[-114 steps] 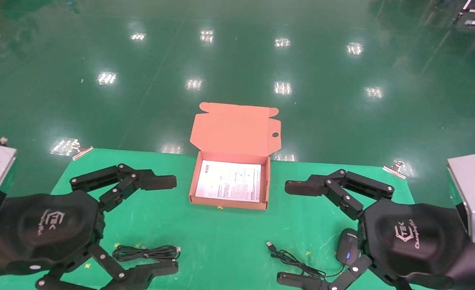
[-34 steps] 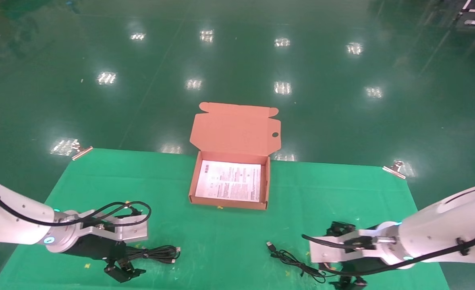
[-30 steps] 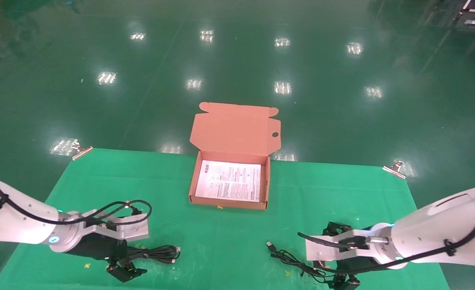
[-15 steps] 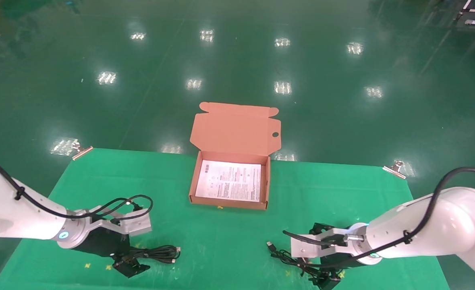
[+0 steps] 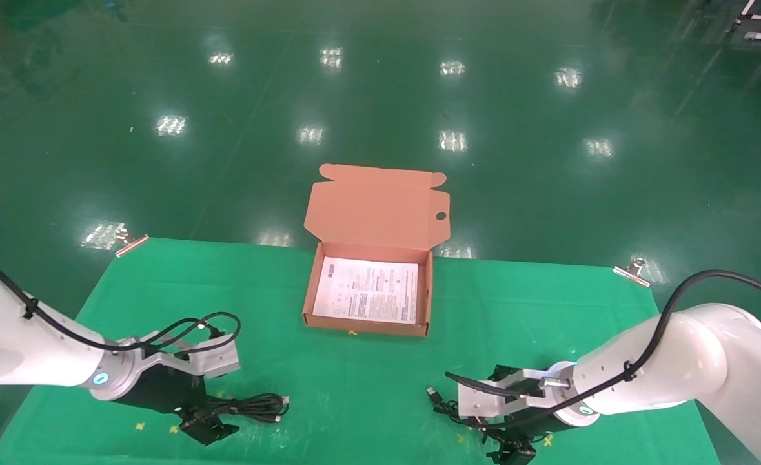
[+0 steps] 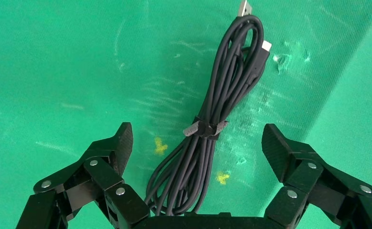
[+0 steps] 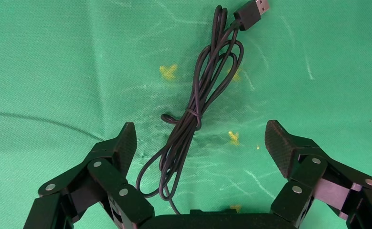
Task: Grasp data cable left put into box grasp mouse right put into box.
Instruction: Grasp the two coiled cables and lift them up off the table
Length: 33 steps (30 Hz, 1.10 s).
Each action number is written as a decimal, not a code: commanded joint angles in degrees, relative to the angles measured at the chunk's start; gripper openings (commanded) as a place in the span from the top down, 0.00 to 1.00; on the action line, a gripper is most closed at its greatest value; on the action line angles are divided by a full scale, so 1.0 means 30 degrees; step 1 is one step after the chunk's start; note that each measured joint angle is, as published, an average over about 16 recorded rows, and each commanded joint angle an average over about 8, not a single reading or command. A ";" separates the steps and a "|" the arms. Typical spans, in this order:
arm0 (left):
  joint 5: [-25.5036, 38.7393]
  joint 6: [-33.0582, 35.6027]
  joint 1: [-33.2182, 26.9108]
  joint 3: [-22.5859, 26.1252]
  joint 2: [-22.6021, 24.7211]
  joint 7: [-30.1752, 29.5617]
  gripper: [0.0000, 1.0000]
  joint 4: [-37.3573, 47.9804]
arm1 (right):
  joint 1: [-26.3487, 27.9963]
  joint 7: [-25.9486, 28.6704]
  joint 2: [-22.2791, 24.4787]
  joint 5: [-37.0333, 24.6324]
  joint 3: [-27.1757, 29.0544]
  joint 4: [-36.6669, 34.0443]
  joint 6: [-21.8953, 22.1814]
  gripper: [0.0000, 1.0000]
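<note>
Two robot arms worked low over a green mat on which an orange-brown box stood with its lid folded back and a white printed sheet covering its floor. Nearer the robot than the box and off to its left, the left gripper was down at the mat with its jaws spread wide, one finger on either side of the data cable and neither touching it. The bundled cable, cinched midway by a small tie, lay flat on the mat and ran out past the fingertips, its plug ends at the far end. Nearer the robot than the box and off to its right, the right gripper was likewise low and wide open, holding nothing, with the mouse's loose cord lying between its fingers and its USB plug beyond them. The mouse itself could not be made out in any view, the right arm covering that patch of mat. The box held only its sheet.
</note>
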 commanded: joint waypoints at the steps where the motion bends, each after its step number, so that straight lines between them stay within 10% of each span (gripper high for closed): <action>1: -0.0012 -0.0028 -0.0028 -0.0010 0.0032 0.0031 1.00 0.0100 | -0.0016 -0.0035 -0.0050 0.0030 -0.0001 -0.0106 0.0001 1.00; 33: 0.0005 0.0087 0.0072 0.0022 -0.0098 -0.0135 1.00 -0.0334 | 0.0046 0.0107 0.0156 -0.0071 -0.0002 0.0318 -0.0049 1.00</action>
